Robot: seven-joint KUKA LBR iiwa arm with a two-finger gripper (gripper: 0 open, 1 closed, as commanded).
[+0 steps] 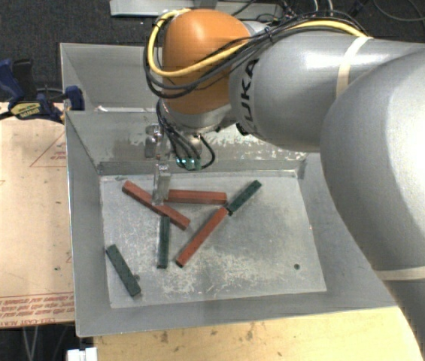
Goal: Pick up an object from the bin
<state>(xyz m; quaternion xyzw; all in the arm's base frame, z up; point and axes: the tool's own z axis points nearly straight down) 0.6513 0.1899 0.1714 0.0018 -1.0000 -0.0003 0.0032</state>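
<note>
My gripper [159, 192] hangs under the orange cover at the back left of the bin. Its tip comes down where two red sticks meet. One red stick [143, 198] runs diagonally from the back left towards the middle. The other red stick [198, 197] lies level, just right of the tip. A dark green stick [163, 243] lies lengthwise directly in front of the gripper, its far end at the diagonal red stick.
A third red stick [201, 238] slants through the middle, and a green stick [244, 197] touches its far end. Another dark green stick [123, 271] lies alone at the front left. The bulky arm overhangs the bin's right side.
</note>
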